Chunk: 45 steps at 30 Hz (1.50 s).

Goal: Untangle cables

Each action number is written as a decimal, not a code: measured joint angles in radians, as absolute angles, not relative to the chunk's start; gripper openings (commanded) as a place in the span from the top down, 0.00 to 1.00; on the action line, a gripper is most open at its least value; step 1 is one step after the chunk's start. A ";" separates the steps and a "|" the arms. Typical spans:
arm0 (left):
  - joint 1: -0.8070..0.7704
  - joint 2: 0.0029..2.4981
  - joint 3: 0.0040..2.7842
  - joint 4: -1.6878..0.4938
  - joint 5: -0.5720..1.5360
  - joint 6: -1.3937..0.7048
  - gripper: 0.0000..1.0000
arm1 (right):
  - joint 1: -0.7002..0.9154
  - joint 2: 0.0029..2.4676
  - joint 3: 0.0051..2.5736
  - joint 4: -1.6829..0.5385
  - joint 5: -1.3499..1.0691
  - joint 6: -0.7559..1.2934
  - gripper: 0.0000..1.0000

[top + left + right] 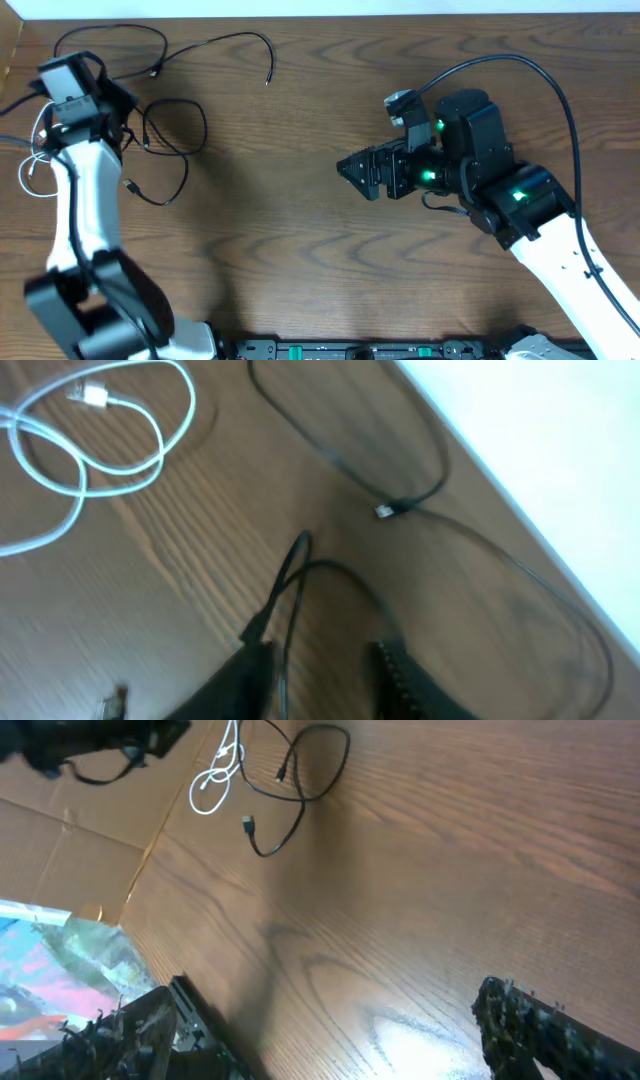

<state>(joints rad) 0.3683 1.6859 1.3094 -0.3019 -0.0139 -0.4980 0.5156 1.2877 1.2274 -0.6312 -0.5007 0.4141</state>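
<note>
Three cables lie spread at the far left of the table. A long black cable (215,42) runs along the back edge. A second black cable (190,150) loops beside the left arm. A white cable (35,165) lies at the left edge. My left gripper (112,103) hovers over the black loops. In the left wrist view its jaws (325,685) are open, with a black cable (290,595) running between them next to the left finger. The white cable (90,397) lies apart from it. My right gripper (350,170) is open and empty at mid-table; its jaws (345,1040) are wide.
The table's back edge (500,470) meets a white surface close behind the cables. The brown table (300,250) shows wood grain. In the right wrist view the cables (300,765) lie far ahead, with cardboard (60,850) beyond the table's left edge.
</note>
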 measured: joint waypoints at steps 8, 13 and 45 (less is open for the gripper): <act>0.370 1.879 1.300 -0.237 -0.015 -0.435 0.92 | 0.516 1.325 1.227 -0.639 -0.501 0.441 0.09; 0.399 1.949 1.300 -0.257 -0.014 -0.409 0.92 | 0.516 1.333 1.227 -0.639 -0.501 0.444 0.09; 0.477 1.592 1.288 -0.201 0.498 -0.479 0.37 | 0.513 1.371 1.227 -0.697 -0.501 0.444 0.06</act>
